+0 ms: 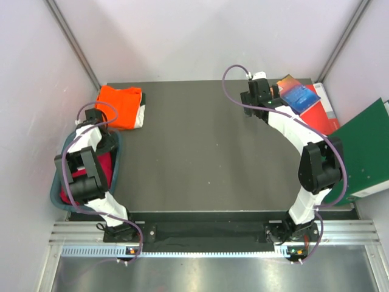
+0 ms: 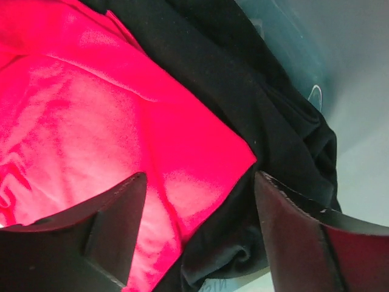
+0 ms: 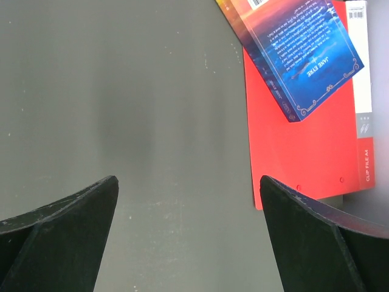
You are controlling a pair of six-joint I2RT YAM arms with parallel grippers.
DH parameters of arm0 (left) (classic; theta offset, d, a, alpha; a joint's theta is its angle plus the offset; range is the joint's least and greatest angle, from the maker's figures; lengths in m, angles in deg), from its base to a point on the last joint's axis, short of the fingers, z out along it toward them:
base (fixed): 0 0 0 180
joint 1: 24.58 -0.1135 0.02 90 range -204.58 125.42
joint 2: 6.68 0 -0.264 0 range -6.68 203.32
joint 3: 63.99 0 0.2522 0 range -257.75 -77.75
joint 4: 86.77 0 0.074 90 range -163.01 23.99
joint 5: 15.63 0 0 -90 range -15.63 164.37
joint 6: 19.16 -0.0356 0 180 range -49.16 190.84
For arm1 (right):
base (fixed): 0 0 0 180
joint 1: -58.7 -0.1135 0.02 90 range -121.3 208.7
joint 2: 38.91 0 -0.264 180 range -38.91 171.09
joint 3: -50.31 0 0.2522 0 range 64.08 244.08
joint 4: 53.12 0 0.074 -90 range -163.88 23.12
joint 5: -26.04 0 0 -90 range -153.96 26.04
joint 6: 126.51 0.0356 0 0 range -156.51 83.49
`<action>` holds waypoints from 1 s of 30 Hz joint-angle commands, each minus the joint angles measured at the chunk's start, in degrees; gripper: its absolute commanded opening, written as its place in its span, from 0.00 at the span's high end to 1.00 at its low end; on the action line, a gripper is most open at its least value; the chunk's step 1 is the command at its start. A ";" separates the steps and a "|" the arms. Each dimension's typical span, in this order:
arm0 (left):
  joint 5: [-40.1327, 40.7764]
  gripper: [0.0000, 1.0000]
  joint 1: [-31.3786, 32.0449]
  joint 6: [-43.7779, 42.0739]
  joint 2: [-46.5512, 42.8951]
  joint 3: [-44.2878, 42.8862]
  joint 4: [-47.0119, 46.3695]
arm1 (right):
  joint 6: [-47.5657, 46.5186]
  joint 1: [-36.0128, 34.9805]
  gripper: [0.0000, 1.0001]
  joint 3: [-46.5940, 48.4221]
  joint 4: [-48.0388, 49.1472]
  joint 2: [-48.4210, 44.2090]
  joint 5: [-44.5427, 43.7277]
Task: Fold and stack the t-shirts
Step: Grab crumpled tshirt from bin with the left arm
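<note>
The bright orange t-shirt (image 1: 120, 104) lies folded at the table's far left corner, with a white edge showing under its right side. The crimson-red t-shirt (image 1: 102, 170) lies crumpled in a teal bin (image 1: 118, 159) at the left edge. In the left wrist view the red t-shirt (image 2: 97, 121) lies over a black cloth (image 2: 243, 85). My left gripper (image 2: 199, 182) is open just above the red t-shirt's edge, holding nothing; it also shows in the top view (image 1: 96, 131). My right gripper (image 1: 258, 92) is open and empty above the bare table (image 3: 188, 182).
A blue book (image 3: 304, 55) lies on a red clip file (image 3: 304, 146) at the far right corner, just right of my right gripper. A large green binder (image 1: 364, 152) leans at the right edge. The teal bin's wall (image 2: 285, 42) rises beside the black cloth.
</note>
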 commanded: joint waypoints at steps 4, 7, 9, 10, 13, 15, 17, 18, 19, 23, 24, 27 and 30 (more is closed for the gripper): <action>-1.41 0.45 -0.72 0.81 2.30 1.22 0.13 | 0.96 -1.04 0.01 3.55 -0.53 1.31 0.76; -0.54 0.82 -0.72 0.99 1.86 0.87 0.66 | 0.96 -1.21 0.00 3.64 -0.70 1.49 0.94; 0.87 1.00 -0.72 1.60 0.46 0.26 1.18 | 0.88 -1.22 0.00 3.55 -0.88 1.58 1.03; 1.22 1.00 -0.72 1.52 -0.07 -0.01 1.27 | 0.96 -1.30 0.00 3.55 -0.79 1.58 1.20; 2.98 1.00 -0.72 1.43 -2.44 -1.06 1.63 | 0.96 -1.39 0.00 3.55 -0.79 1.84 1.55; 3.51 0.97 -0.81 0.81 -4.11 -1.59 1.54 | 0.96 -1.39 0.00 3.55 -0.88 2.10 1.73; 3.25 0.75 -0.81 -0.33 -4.99 -1.77 1.27 | 0.96 -1.48 0.00 3.73 -0.79 2.19 1.82; 3.16 0.47 -0.72 -0.42 -5.00 -2.12 1.36 | 0.96 -1.57 0.01 3.90 -0.71 2.37 1.90; 2.81 0.38 -0.81 -0.33 -5.00 -2.21 1.62 | 0.96 -1.48 0.00 3.99 -0.70 2.46 1.99; 2.72 0.29 -0.81 0.02 -4.56 -1.68 2.24 | 0.88 -1.57 0.00 4.34 -0.71 2.81 2.08; 2.90 0.29 -0.81 0.11 -4.47 -1.33 2.15 | 0.79 -1.57 0.00 4.34 -0.70 2.90 1.99; 3.51 0.31 -0.72 0.37 -3.86 -0.54 1.98 | 0.79 -1.65 0.00 4.25 -0.79 2.98 2.17; 3.86 0.40 -0.81 0.90 -3.15 0.07 1.98 | 0.70 -1.57 0.00 3.99 -0.71 2.90 2.17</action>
